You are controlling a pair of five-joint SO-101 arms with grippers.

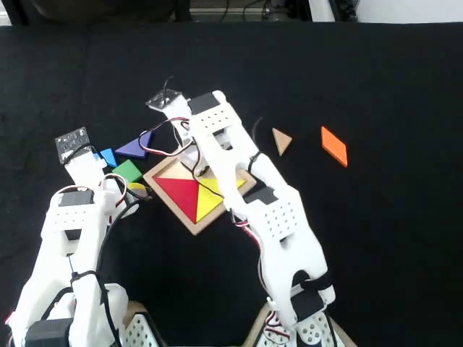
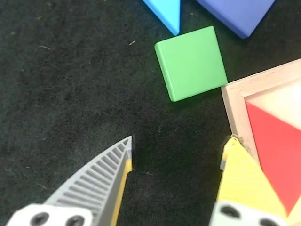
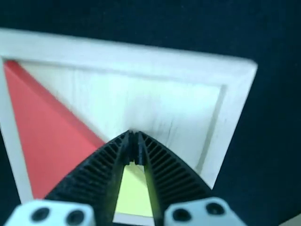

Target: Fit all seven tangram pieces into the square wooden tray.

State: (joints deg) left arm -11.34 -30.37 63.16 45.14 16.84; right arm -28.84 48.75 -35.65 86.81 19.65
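Red triangle (image 1: pixel 181 191) and yellow triangle (image 1: pixel 206 202) lie in the tray (image 1: pixel 168 204); five others wait outside, green square (image 1: pixel 127 171) at ten o'clock, orange parallelogram (image 1: pixel 334 145) at two; left gripper (image 2: pixel 178 150) is open and empty; right gripper (image 3: pixel 134 141) is closed over the tray.

A table (image 1: pixel 391 238) covered in black cloth. Near its middle lies a square wooden tray (image 1: pixel 171 204), turned so that its corners point up, down and sideways like a diamond. Just beside one tray corner sits a green square (image 2: pixel 191 63), lying flat, its own corner almost meeting the wood. Beyond the green square are two more flat pieces side by side, a light blue triangle (image 1: pixel 108 156) and a purple piece (image 1: pixel 135 147). On the tray's other side, well apart from that cluster, lie two more pieces: a small tan triangle (image 1: pixel 282 140) and, further out, an orange parallelogram (image 1: pixel 334 145).
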